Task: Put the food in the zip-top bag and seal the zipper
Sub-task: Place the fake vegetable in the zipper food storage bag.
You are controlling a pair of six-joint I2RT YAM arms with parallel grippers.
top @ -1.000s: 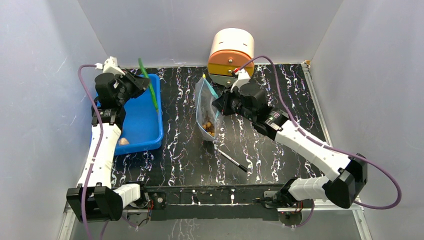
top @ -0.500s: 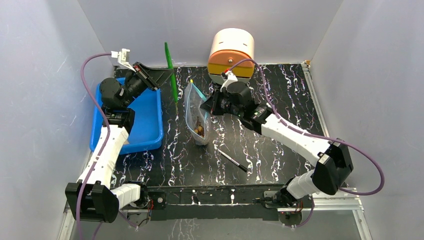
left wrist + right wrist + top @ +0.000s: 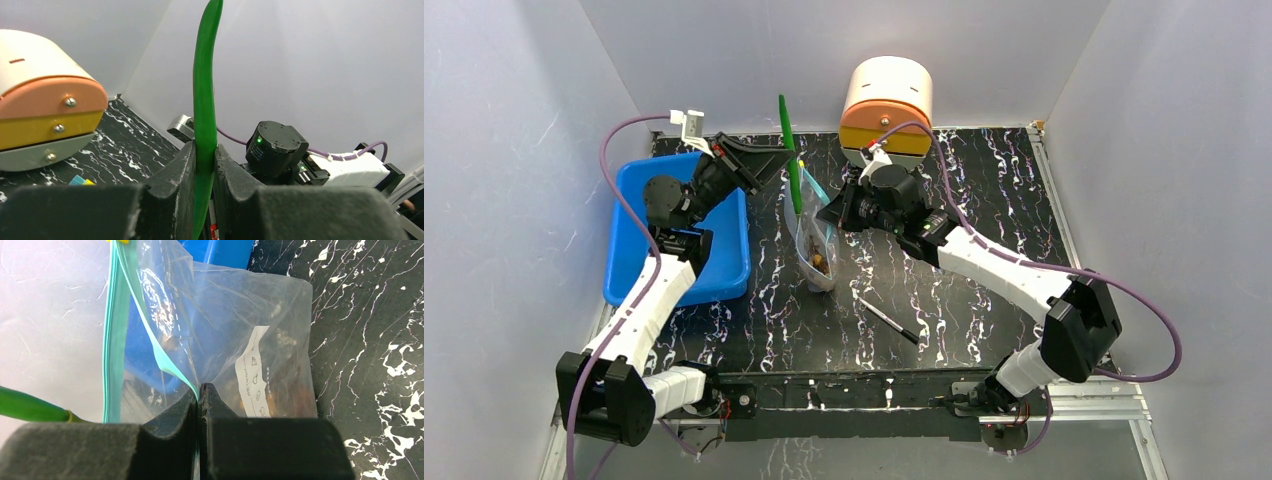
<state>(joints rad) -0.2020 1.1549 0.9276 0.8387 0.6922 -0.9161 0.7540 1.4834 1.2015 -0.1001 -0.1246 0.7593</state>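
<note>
My left gripper [image 3: 790,160] is shut on a long green toy pod [image 3: 787,130], held upright over the bag's mouth; the pod [image 3: 205,95] stands between the jaws of that gripper [image 3: 204,152] in the left wrist view. The clear zip-top bag [image 3: 815,245] stands on the black mat with brown food pieces [image 3: 822,263] at its bottom. My right gripper [image 3: 832,214] is shut on the bag's rim beside the teal zipper [image 3: 820,187], holding the mouth open. The right wrist view shows that gripper [image 3: 198,392], the zipper [image 3: 114,330], the bag's white label [image 3: 251,377], the brown food [image 3: 292,385] and the pod's end [image 3: 30,407].
A blue tray [image 3: 724,262] lies at the left under my left arm. A cream and orange cylinder [image 3: 886,105] stands at the back behind the bag. A thin white pen with a black end [image 3: 887,320] lies on the mat in front of the bag.
My left arm has carried the green pod from above the blue tray rightward to the bag's mouth. My right gripper has drawn the bag a little leftward, still holding its rim.
</note>
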